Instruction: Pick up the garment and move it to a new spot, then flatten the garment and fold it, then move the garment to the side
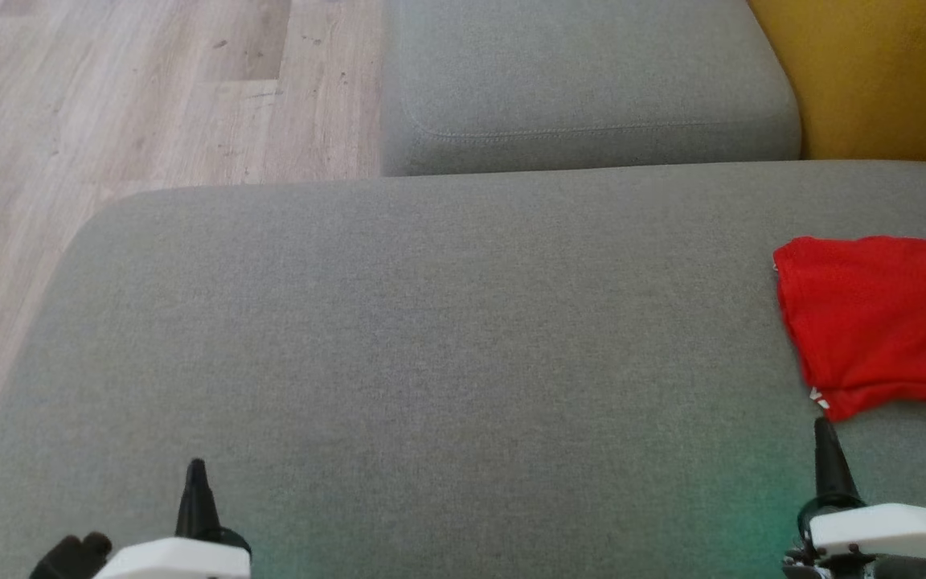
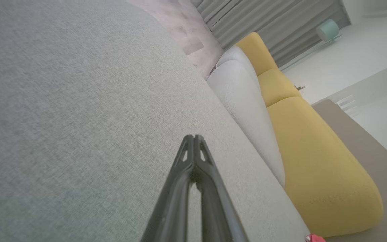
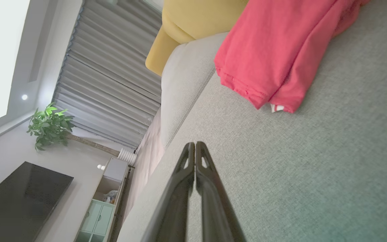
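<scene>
Left end effector (image 1: pixel 195 474), right end effector (image 1: pixel 826 434): closed.

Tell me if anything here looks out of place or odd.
Nothing stands out. The red garment lies folded on the grey cushion, with a little white trim showing at its near corner.

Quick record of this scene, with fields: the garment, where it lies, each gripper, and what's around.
garment: red, folded, flat
place: right side of the grey cushion, cut by the head view's right edge
left gripper: shut, empty, over bare cushion
right gripper: shut, empty, near the garment's corner, apart from it
around: yellow cushion, wood floor
</scene>
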Motion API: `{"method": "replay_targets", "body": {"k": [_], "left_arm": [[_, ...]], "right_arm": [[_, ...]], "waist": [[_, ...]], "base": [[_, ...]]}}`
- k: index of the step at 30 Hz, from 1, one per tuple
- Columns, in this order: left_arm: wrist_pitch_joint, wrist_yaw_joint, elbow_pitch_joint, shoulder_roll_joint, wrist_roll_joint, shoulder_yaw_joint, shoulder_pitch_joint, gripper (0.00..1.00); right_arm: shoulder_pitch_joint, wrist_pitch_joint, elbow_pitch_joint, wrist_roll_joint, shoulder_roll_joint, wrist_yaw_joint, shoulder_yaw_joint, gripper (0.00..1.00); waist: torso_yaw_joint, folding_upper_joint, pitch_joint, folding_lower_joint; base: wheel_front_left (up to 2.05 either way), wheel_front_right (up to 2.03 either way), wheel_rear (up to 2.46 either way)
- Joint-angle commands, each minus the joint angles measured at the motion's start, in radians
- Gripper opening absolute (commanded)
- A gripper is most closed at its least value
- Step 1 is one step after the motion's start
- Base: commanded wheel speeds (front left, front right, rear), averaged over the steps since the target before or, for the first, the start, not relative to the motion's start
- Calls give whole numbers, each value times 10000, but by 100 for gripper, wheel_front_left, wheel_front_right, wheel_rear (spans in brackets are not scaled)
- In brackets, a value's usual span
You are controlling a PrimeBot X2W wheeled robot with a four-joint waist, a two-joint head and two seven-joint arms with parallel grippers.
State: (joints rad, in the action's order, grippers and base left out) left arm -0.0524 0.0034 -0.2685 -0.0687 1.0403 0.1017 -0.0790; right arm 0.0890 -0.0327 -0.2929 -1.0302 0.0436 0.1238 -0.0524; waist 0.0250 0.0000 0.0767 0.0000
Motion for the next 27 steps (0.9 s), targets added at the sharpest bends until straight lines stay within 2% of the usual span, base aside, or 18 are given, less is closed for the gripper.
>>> {"method": "replay_targets", "body": {"k": [1, 27], "left_arm": [[73, -124, 300, -88, 360, -341, 639, 0], [797, -789, 271, -66, 3418, -1156, 1298, 0]], "right_arm": [[-678, 122, 378, -372, 63, 45, 38, 0], [-1383, 848, 435, -3336, 73, 58, -313, 0]], "waist": [[-11, 0, -33, 1], [-142, 0, -451, 0]], "base": [[0, 0, 0], [0, 0, 0]]}}
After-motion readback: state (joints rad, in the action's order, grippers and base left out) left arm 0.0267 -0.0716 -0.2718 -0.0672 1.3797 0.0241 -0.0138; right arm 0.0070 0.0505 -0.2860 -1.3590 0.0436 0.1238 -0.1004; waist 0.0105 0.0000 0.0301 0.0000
